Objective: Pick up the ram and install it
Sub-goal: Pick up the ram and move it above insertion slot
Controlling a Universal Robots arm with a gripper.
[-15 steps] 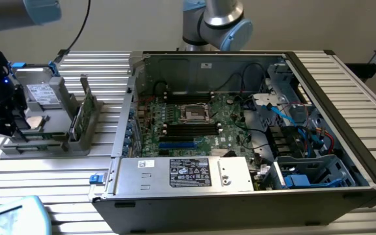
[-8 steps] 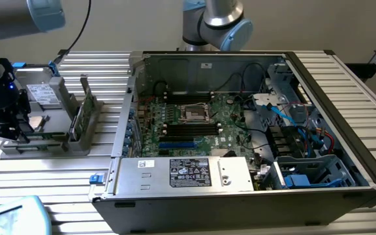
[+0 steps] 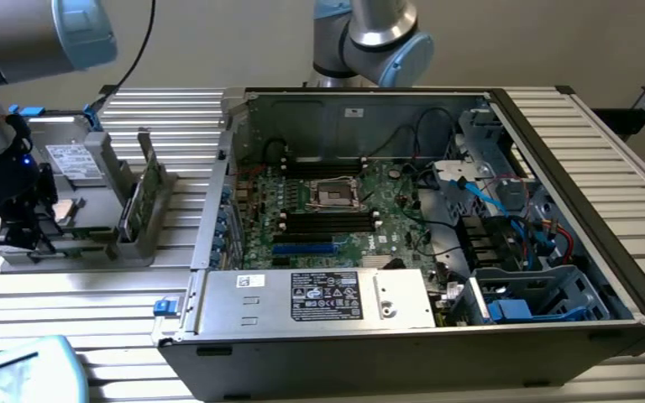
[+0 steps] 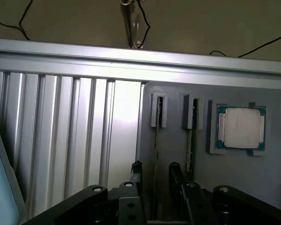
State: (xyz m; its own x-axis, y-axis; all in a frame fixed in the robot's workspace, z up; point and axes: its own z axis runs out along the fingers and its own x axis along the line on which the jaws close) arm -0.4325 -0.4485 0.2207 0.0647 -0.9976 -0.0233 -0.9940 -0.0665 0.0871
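Step in hand: The pick-up is judged to be at the alignment stage. Nothing is held and the ram is not yet lifted.
Pincer: The pincer (image 4: 155, 170) is spread, with one dark finger (image 4: 136, 169) seen to each side of the ram's thin edge. No contact can be made out, and its height above the stick cannot be told.
Ram: The ram (image 4: 157, 150) stands on edge in a slotted holder (image 4: 158, 111) of the grey tray (image 4: 267, 178). The tray rests on the slatted desk (image 4: 61, 140), at the exterior view's left of the computer case (image 3: 412, 353).
Demand of the next move: A squeeze on the two flat faces is judged necessary, kept square to the stick. It must be freed straight along the holder's slot, without twisting.
Neighbours on the tray: A second stick (image 4: 190, 140) stands just beside the ram in its own holder. A processor chip (image 4: 241, 127) lies beyond it, and a hard drive (image 3: 74, 159) is propped further back.
Obstacles: The second stick is judged the closest hazard to the finger on its side.
Destination: The case lies open, with the motherboard's memory slots (image 3: 322, 220) exposed. These lie between the rear wall and the power supply (image 3: 322, 294), with loose cables (image 3: 502, 201) to the exterior view's right.
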